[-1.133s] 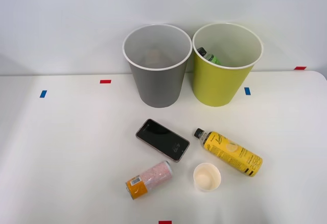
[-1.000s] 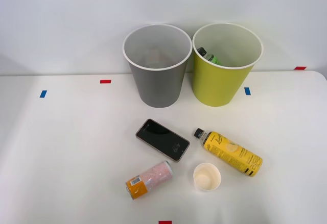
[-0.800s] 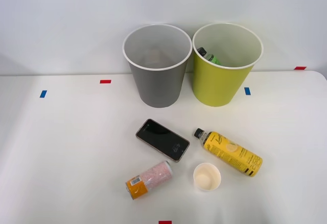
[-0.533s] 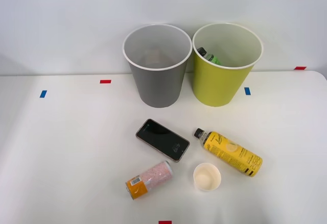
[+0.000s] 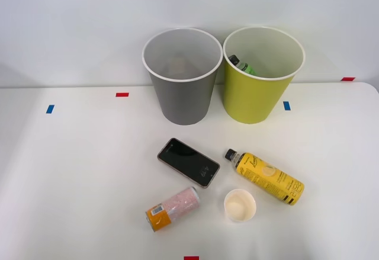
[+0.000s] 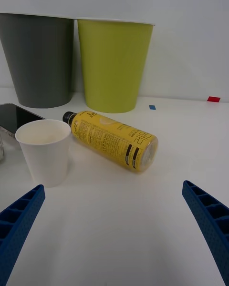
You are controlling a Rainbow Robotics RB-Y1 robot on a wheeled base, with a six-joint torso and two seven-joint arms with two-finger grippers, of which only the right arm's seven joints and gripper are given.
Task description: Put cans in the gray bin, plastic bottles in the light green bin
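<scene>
2 bins: gray bin left, light green bin right, touching, at the far side of the table.
Green bottle: inside the light green bin.
Yellow bottle: lying near right, beside paper cup.
Can: lying near, left of cup, just near of smartphone.
Right gripper: fingers spread wide, empty, facing yellow bottle.

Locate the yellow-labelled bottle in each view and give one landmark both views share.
Front view: the yellow-labelled bottle lies on its side on the table, toward the robot's right, just behind the paper cup.
Right wrist view: the bottle lies ahead of the open right gripper, black cap toward the cup.
Shared landmark: the light green bin behind the bottle.
</scene>
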